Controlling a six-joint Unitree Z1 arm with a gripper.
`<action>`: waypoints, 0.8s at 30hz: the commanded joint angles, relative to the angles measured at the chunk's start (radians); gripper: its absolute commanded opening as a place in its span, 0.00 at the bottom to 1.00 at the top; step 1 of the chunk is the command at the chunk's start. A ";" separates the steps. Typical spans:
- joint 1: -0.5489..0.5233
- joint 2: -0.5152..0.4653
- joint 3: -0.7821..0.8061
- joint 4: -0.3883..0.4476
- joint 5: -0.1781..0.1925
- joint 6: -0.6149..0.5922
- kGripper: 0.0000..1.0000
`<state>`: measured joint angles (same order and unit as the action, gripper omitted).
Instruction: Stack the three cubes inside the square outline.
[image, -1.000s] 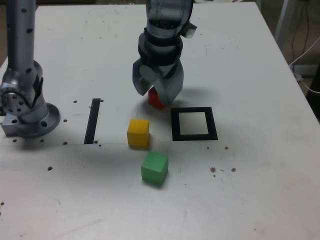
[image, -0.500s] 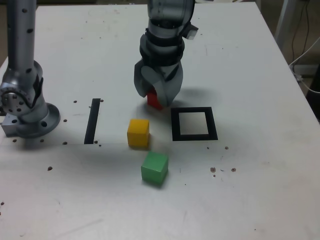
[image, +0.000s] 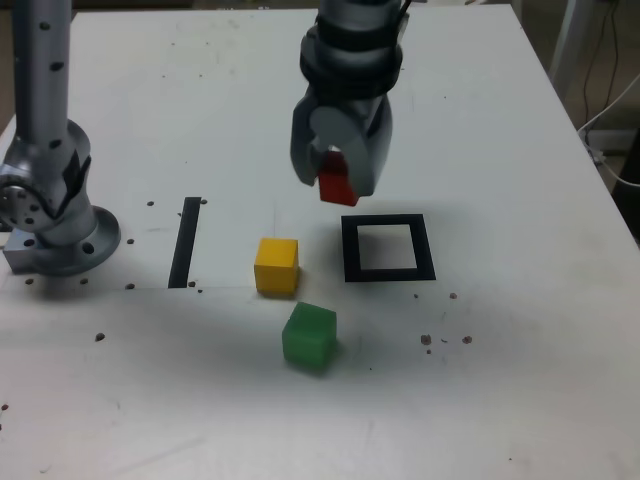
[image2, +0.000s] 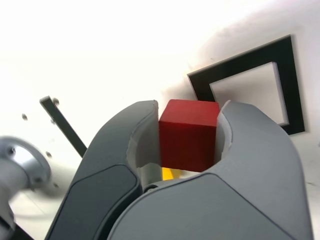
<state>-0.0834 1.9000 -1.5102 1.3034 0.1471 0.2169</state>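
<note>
Your gripper (image: 340, 182) pinches the red cube (image: 337, 186) above the desk (image: 520, 150). The square outline (image: 388, 248) lies just lower right of it, centre frame.

Arm reaching down, jaws clamped (on red cube (image: 338, 186)), raised above table

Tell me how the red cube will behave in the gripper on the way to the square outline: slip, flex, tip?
The red cube looks rigid, so probably no flex. The gripper pinches two flat faces, so slipping seems unlikely. Flat-bottomed, it should sit without rolling.
</note>
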 joint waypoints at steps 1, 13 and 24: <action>-0.027 0.015 -0.045 0.014 -0.012 -0.162 0.11; -0.029 0.129 -0.059 -0.049 -0.048 -0.337 0.11; -0.027 0.154 -0.043 -0.094 -0.049 -0.345 0.12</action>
<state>-0.1113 2.0441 -1.5543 1.2162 0.0992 -0.1271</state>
